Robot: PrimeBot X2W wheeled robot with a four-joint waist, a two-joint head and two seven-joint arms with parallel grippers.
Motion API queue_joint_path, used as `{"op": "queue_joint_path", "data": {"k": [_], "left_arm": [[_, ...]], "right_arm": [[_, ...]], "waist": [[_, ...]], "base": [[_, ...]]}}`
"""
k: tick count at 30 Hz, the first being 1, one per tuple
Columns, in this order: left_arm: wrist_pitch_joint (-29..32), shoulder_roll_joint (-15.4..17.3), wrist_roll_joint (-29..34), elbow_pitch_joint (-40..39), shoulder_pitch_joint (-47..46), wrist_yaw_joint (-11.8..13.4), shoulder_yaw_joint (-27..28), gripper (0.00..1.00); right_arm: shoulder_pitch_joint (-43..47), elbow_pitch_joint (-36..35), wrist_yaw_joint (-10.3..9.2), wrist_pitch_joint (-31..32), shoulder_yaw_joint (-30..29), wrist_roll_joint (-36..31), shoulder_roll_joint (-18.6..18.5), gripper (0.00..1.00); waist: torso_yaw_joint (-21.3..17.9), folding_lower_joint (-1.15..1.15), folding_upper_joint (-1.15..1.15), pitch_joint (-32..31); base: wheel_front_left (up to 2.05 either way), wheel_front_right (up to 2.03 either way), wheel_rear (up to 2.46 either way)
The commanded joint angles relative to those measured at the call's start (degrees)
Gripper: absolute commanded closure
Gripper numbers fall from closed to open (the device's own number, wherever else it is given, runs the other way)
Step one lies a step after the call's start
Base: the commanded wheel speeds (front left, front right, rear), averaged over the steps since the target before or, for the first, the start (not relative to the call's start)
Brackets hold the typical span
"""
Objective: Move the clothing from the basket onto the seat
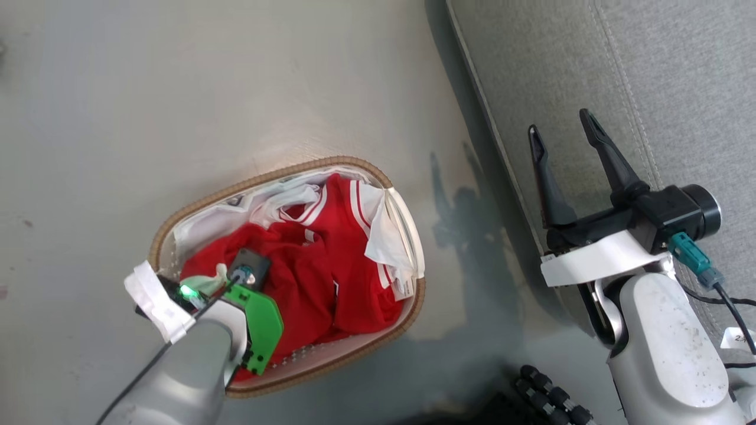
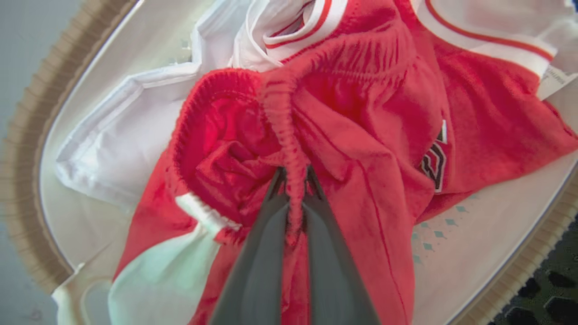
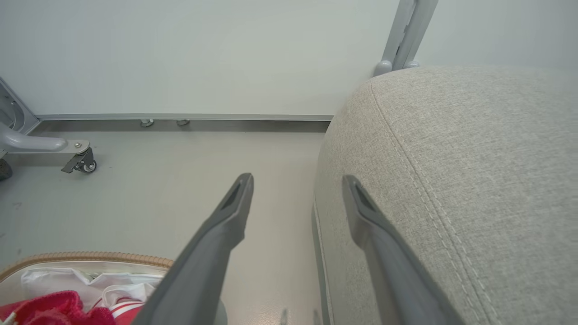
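Seen from the robot's head, nearest at about 7 o'clock, the grey left arm reaches down into the basket point(image 1: 267, 175), a small oval of white perforated plastic with a tan woven rim, standing on the pale grey floor point(image 1: 177, 88). The left pincer point(image 2: 293, 180), two long dark fingers, is closed tight on a gathered fold of red elastic waistband point(image 2: 289, 131). This belongs to the clothing point(image 1: 319, 265), a crumpled red basketball jersey and shorts with white trim, which lies wholly inside the basket over a loose white garment. At about 3 o'clock the right pincer point(image 1: 561, 127) hangs with its fingers spread wide, holding nothing, above the near edge of the seat point(image 1: 649, 88). The seat is a large light-grey upholstered cushion with stitched seams, filling the 1 to 3 o'clock corner, near the basket with a strip of floor between. The step in hand appears to be lifting the first garment out. To do it well, rise straight up until the cloth clears the woven rim, slowly enough that the thin pinch on the elastic does not slip and the light basket is not dragged. The white garment lies close to the grip and could come up too. Then swing toward 2 o'clock and release well onto the cushion, not at its rounded edge.
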Motion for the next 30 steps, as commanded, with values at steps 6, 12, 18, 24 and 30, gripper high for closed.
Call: {"op": "queue_joint_path", "data": {"k": [6,12,18,24,30], "left_arm": [[-4.12,-0.38,-2.21,-3.08,4.06,-0.13,-1.80,1.00],[-6.66,0.00,-3.17,-8.00,6.95,-0.13,-2.61,1.00],[-6.94,1.62,-4.68,-17.58,10.48,-0.13,0.54,1.00],[-6.92,4.70,-2.80,-25.62,11.15,-0.13,1.63,1.00],[-5.75,8.33,-0.96,-30.90,5.89,-0.13,-0.65,1.00]], "right_arm": [[3.35,1.15,-0.04,-0.11,-1.39,-2.44,-0.23,0.00],[6.81,2.27,-0.04,-0.10,-2.52,-3.98,-0.24,0.00],[10.75,3.33,-0.04,-0.10,-3.56,-4.44,-0.24,0.00],[13.80,3.90,-0.04,-0.10,-3.08,-5.03,-0.23,0.00],[15.68,4.41,-0.04,-0.10,-2.37,-5.75,-0.24,0.00]], "waist": [[4.39,0.00,0.00,-9.72],[6.86,0.00,0.00,-17.68],[8.53,0.00,0.00,-25.17],[9.13,0.00,0.00,-30.96],[9.23,0.00,0.00,-35.24]], "base": [[0.00,0.00,0.00],[0.00,0.00,0.00],[0.00,0.00,0.00],[0.00,0.00,0.00],[0.00,0.00,0.00]]}}
